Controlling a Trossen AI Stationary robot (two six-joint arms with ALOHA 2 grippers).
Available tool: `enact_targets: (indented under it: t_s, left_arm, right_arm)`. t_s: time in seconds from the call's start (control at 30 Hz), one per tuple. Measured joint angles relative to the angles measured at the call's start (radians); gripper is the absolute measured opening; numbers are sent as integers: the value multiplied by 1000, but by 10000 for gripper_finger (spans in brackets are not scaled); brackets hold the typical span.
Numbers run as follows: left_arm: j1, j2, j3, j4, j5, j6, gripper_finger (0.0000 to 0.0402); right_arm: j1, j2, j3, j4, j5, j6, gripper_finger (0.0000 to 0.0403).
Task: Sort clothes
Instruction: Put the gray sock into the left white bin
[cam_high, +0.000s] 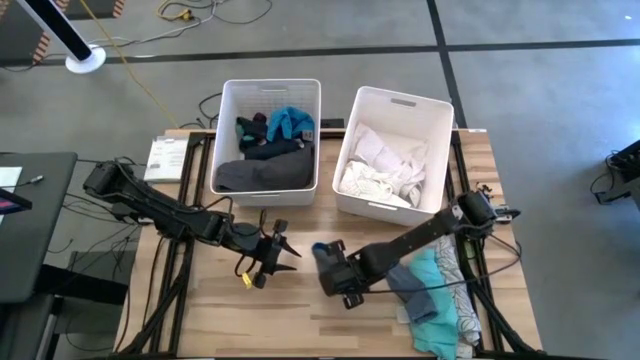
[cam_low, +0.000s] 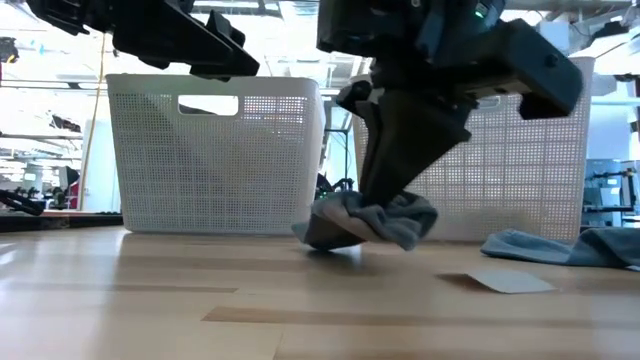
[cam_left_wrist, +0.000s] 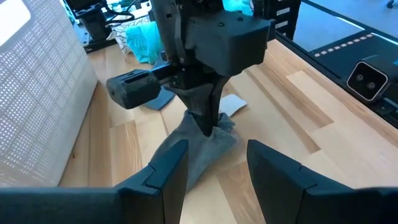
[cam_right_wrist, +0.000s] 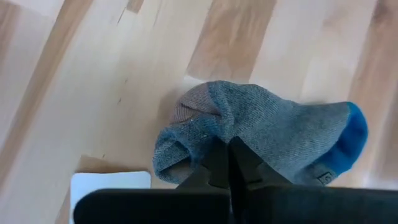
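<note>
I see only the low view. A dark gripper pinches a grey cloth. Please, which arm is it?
Observer: The right gripper, shut on a grey knitted sock with a blue toe.
Operator: What do the bins hold?
Observer: The left white plastic bin holds grey, black and teal clothes; the right white plastic bin, white clothes.
Operator: And the other arm?
Observer: The left gripper is open, empty, facing the sock.
</note>
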Motion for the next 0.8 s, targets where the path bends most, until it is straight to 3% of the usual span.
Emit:
enact_targets:
  t_s: [0.8]
  left_arm:
    - [0, 0, 0, -29, 0, -61, 159]
  right_arm:
    - [-22, -2, 181, -144, 0, -55, 3]
